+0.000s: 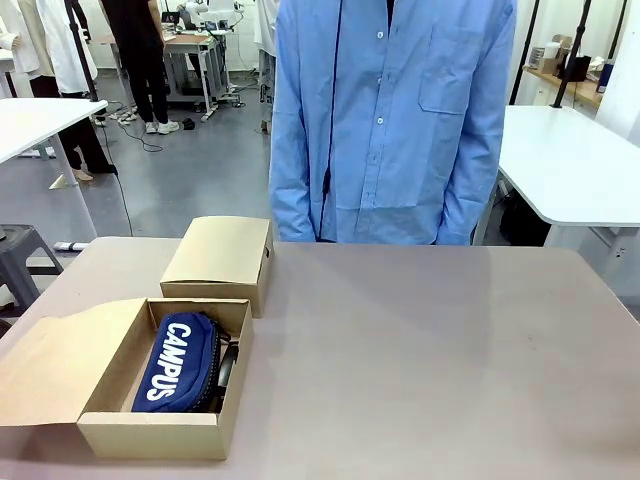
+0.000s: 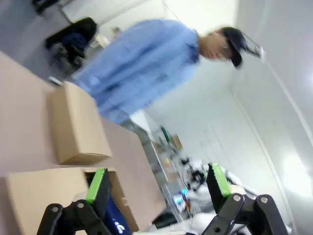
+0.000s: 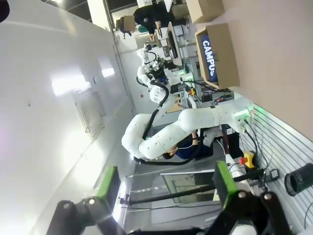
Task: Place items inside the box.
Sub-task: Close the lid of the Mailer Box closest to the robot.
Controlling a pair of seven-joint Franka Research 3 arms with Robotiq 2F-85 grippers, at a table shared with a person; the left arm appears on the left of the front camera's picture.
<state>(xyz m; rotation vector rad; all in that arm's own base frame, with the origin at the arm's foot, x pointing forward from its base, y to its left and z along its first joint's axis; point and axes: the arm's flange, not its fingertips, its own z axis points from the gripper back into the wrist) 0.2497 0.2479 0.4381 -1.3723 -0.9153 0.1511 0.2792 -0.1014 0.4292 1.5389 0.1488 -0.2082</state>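
Seemingly near done: long navy zip pouch lettered "CAMPUS" (image 1: 180,363) lying inside shallow open brown cardboard box (image 1: 160,436) at 8 o'clock on the tan bench (image 1: 420,350), something black wedged at its 3 o'clock side, too hidden to name. Smaller closed cardboard box (image 1: 220,258) just beyond. Left claw (image 2: 159,188) and right claw (image 3: 166,188) both spread wide, empty, raised off bench.

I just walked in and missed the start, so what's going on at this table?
Nothing is being handled right now. The open cardboard box sits at the robot's left of the table with its lid flap folded out; the navy CAMPUS pouch already lies inside it, with something dark beside it. A smaller closed box stands just behind. The left gripper and right gripper are both open and hold nothing. The person stands at the far side, arms down.
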